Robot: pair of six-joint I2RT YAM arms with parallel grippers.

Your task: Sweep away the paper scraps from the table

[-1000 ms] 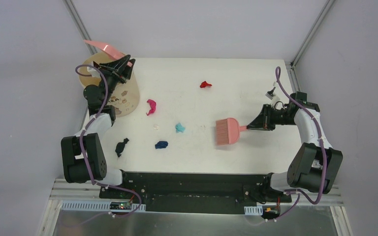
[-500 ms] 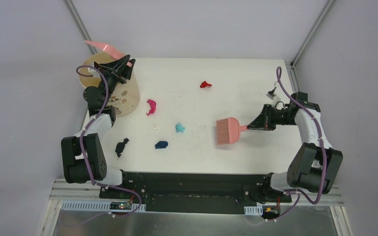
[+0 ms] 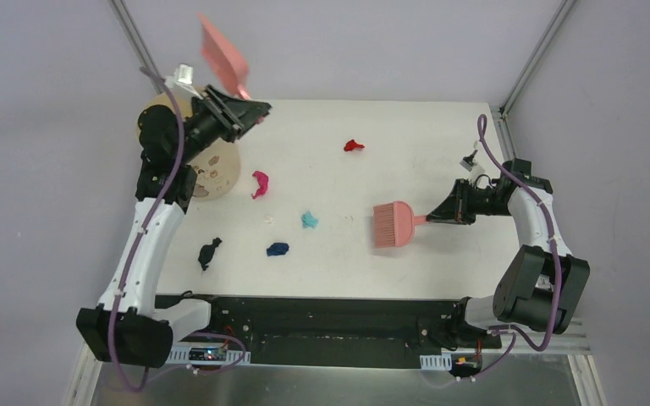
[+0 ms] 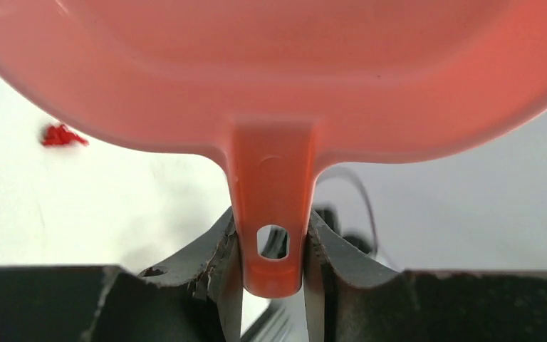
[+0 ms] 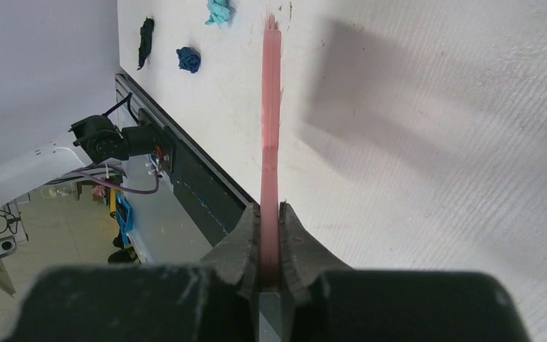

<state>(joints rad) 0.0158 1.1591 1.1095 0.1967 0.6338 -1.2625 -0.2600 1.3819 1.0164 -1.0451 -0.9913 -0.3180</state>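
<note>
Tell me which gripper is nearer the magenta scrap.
Left. The left gripper, holding the dustpan, sits high by the bucket, just beyond the magenta scrap. The right gripper, holding the brush, is far across the table to the scrap's right.

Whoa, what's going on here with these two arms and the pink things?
Two robot arms are tidying up paper scraps. The left gripper is clamped on the handle of a pink dustpan, held up in the air by the beige bucket. The right gripper grips a pink hand brush, its bristles at mid-table. Red, magenta, teal, blue, dark and white scraps lie scattered on the white table, all left of the brush.
</note>
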